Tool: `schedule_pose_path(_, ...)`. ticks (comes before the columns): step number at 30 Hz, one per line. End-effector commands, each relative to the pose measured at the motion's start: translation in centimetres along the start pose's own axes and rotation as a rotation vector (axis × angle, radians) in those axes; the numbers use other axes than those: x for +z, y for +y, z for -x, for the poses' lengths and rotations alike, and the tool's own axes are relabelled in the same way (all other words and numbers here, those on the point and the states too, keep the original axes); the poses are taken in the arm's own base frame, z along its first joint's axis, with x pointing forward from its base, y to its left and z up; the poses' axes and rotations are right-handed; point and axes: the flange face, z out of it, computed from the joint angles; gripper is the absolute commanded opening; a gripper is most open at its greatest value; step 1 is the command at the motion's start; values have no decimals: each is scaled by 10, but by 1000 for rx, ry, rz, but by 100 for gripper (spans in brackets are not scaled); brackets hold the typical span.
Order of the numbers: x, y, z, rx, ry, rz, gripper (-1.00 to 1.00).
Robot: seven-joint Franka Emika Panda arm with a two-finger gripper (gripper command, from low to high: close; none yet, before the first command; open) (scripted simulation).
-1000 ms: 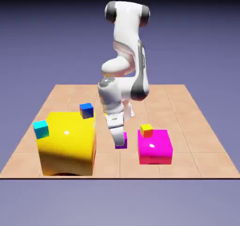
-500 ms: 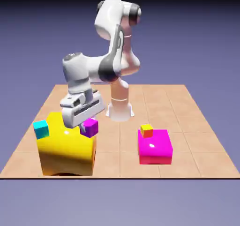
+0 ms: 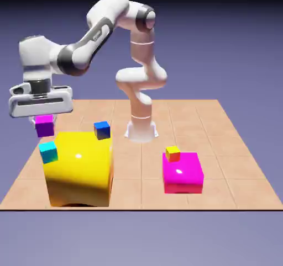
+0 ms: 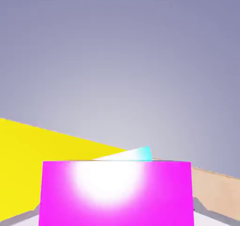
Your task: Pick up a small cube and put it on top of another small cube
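The small magenta cube (image 3: 45, 126) hangs in the air, held under my gripper (image 3: 44, 122), which is shut on it. It sits just above the small cyan cube (image 3: 48, 152), which rests on the left front corner of the big yellow block (image 3: 80, 168). In the hand view the magenta cube (image 4: 117, 192) fills the bottom and covers my fingertips. A sliver of the cyan cube (image 4: 140, 154) peeks over its top edge, with the yellow block (image 4: 42, 143) to the left.
A small dark blue cube (image 3: 101, 130) stands at the yellow block's back right corner. At the exterior view's right a large magenta block (image 3: 183, 173) carries a small yellow-orange cube (image 3: 173, 153). The tan tiled table (image 3: 221, 143) lies beneath.
My gripper lifted the small magenta cube off the table beside the magenta block and carried it up and to the exterior view's left, to above the cyan cube.
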Motion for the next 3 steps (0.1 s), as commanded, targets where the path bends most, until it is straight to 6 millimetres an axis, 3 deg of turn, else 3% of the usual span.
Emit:
schedule_pose_path(1,0,0,0,0,1,1,100)
schedule_pose_path(2,0,0,0,0,1,1,100)
schedule_pose_path(3,-22,-2,-2,-2,0,-1,100)
